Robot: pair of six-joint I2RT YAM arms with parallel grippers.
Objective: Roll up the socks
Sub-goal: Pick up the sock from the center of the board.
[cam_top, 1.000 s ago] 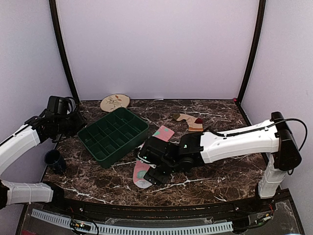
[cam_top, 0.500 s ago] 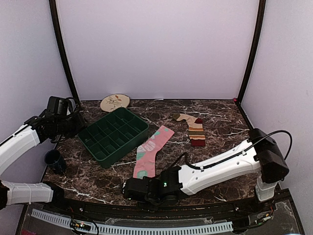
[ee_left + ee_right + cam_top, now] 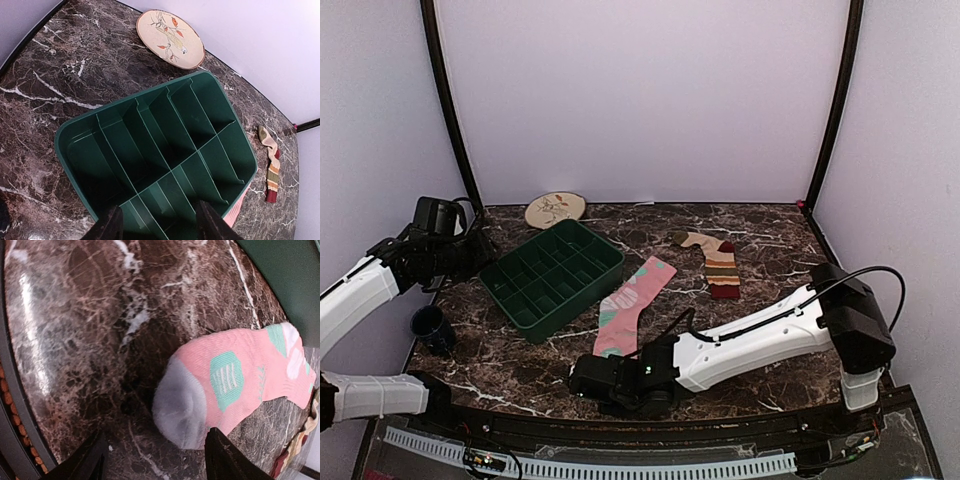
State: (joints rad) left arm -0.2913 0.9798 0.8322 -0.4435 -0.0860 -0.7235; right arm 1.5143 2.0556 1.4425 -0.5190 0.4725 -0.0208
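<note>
at the near edge of the desk [image 3: 520, 360] the right fingers [image 3: 227, 460] stand apart with nothing between them, just short of the grey toe of the pink sock [image 3: 628, 305], which lies flat and runs away toward the green tray [image 3: 552, 272]. to start the roll well, i judge they should settle astride that toe, pinch only its tip and turn it over onto the foot, keeping the roll tight and square. farther back the left fingers [image 3: 212, 222] hang parted and empty over the tray, and the striped sock [image 3: 718, 262] lies flat beyond, well apart from the pink one.
</note>
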